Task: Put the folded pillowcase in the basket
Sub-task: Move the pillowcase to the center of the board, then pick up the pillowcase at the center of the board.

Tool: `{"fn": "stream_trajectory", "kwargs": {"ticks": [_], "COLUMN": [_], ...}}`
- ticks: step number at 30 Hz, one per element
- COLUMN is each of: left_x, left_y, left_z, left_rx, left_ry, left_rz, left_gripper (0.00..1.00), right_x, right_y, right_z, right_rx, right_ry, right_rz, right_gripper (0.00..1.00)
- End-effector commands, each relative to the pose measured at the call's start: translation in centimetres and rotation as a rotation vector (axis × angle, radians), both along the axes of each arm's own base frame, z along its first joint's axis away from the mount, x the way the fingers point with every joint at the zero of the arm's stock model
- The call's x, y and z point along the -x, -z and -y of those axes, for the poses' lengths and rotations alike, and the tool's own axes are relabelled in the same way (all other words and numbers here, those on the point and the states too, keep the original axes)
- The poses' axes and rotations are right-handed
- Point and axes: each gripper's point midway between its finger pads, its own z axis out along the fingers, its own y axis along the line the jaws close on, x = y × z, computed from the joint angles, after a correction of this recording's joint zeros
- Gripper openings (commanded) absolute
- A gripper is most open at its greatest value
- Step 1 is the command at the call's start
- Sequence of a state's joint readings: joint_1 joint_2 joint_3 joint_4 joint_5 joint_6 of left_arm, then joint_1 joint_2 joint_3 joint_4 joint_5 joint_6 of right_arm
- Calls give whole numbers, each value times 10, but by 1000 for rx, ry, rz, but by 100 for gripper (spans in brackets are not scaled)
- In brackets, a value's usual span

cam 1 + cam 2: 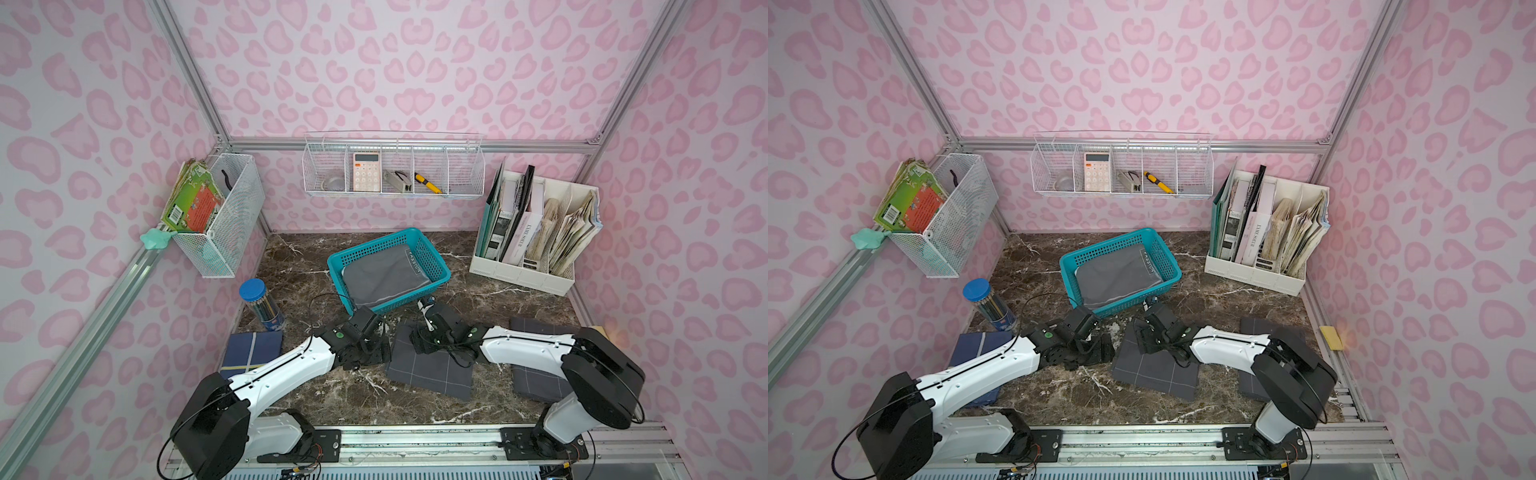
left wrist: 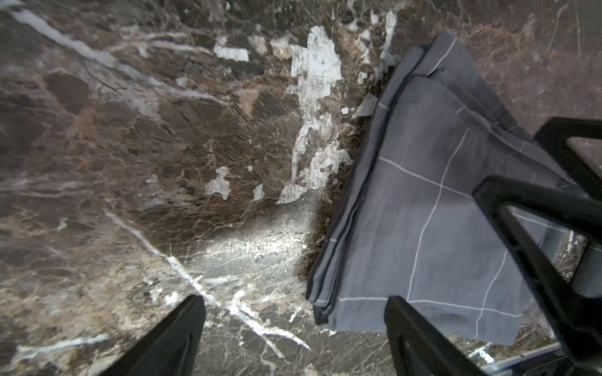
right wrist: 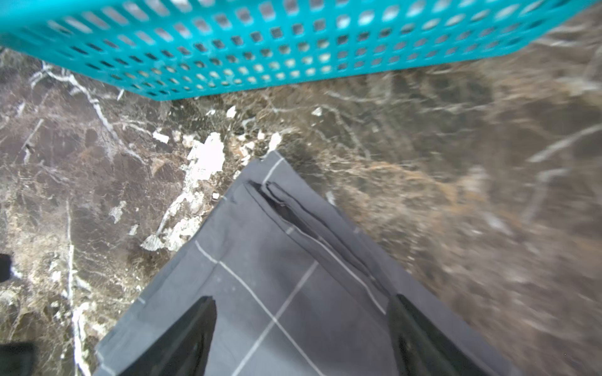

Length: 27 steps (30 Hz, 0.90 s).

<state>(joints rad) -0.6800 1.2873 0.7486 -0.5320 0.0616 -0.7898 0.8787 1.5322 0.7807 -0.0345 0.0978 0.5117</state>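
1. Nearest the arm bases, three folded cloths lie on the brown marble table (image 1: 353, 390): a navy cloth (image 1: 253, 347) at the left, the grey checked pillowcase (image 1: 432, 374) in the middle, and a second grey checked cloth (image 1: 536, 384) at the right, partly under the right arm.
2. The left gripper (image 2: 294, 302) hangs at the left edge of the middle pillowcase (image 2: 423, 211). Its fingers stand wide apart, one over bare marble and one over the cloth, and they hold nothing.
3. The right gripper (image 3: 303, 299) is above the far corner of the same pillowcase (image 3: 277, 260), its fingers also spread wide. Whether the tips touch the cloth, I cannot tell.
4. The pillowcase lies flat on the table, just in front of the teal basket (image 1: 434, 259) and outside it.
5. The basket holds one plain grey folded cloth (image 1: 382, 276) with a small label.
6. To the left of it stands a clear pencil tube (image 1: 262, 305) with a blue lid.
7. At the back right, a white file organiser (image 1: 523, 270) holds magazines and folders.
8. On the walls, a wire basket (image 1: 239, 216) carries books (image 1: 193, 199), and a divided wire shelf (image 1: 467, 174) holds a calculator (image 1: 366, 171) and a yellow-handled tool (image 1: 428, 183).
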Motion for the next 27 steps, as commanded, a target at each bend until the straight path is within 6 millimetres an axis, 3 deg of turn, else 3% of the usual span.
{"fn": "stream_trajectory", "kwargs": {"ticks": [1, 6, 9, 15, 21, 23, 27], "left_x": [-8, -16, -18, -17, 0, 6, 13], "left_y": [-8, -4, 5, 18, 31, 32, 31], "left_z": [25, 44, 50, 46, 30, 23, 7], "left_rx": [88, 62, 49, 8, -49, -56, -92], "left_ry": [35, 71, 74, 61, 41, 33, 14], "left_rz": [1, 1, -34, -63, -133, -135, -119], "left_gripper": [90, 90, 89, 92, 94, 94, 93], "right_x": [5, 18, 24, 26, 21, 17, 11], "right_y": [8, 18, 25, 37, 26, 23, 14], "right_z": [41, 79, 83, 65, 30, 26, 39], "right_rx": [61, 22, -20, -76, -134, -130, -100], "right_ry": [74, 163, 182, 160, 69, 66, 107], "right_rz": [-32, -83, -108, -159, -135, -130, -91], "right_gripper": [86, 86, 86, 83, 83, 83, 83]}}
